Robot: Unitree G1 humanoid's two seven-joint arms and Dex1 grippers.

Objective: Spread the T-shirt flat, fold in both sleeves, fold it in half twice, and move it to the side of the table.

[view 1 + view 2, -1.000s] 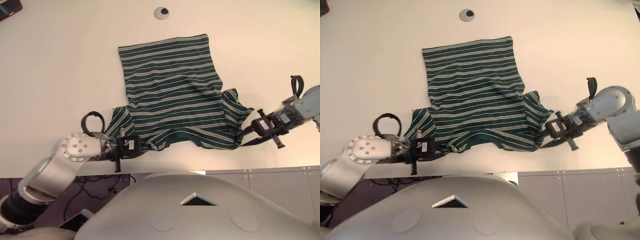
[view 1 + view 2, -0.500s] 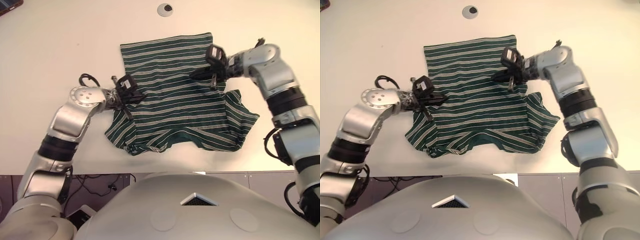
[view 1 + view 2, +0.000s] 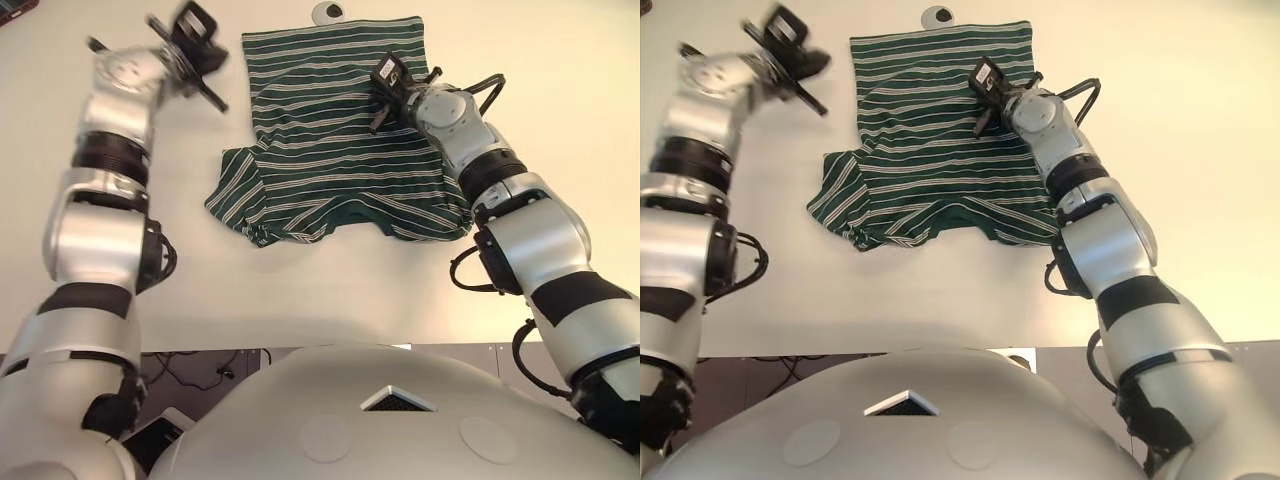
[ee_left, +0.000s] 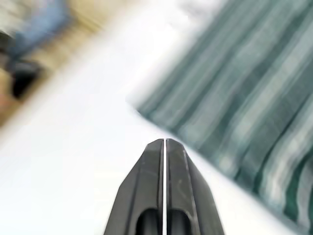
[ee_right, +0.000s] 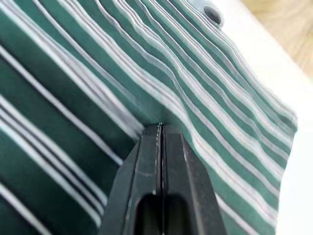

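A dark green T-shirt with white stripes lies on the pale table, hem at the far side, and its left sleeve sticks out, rumpled, at the near left. My right gripper is shut, and its fingertips press on the fabric of the far half, where a crease runs off from them. My right forearm hides the right sleeve. My left gripper hovers shut and empty over bare table, just left of the shirt's far left corner.
A round cable grommet sits in the table just beyond the hem, also seen in the right wrist view as the grommet. Bare tabletop lies to the left, right and near side of the shirt. The table's near edge runs below.
My left gripper has left the shirt's left edge and swung to the far left above the table. My right gripper has slid farther and leftward across the shirt. The shirt has shifted.
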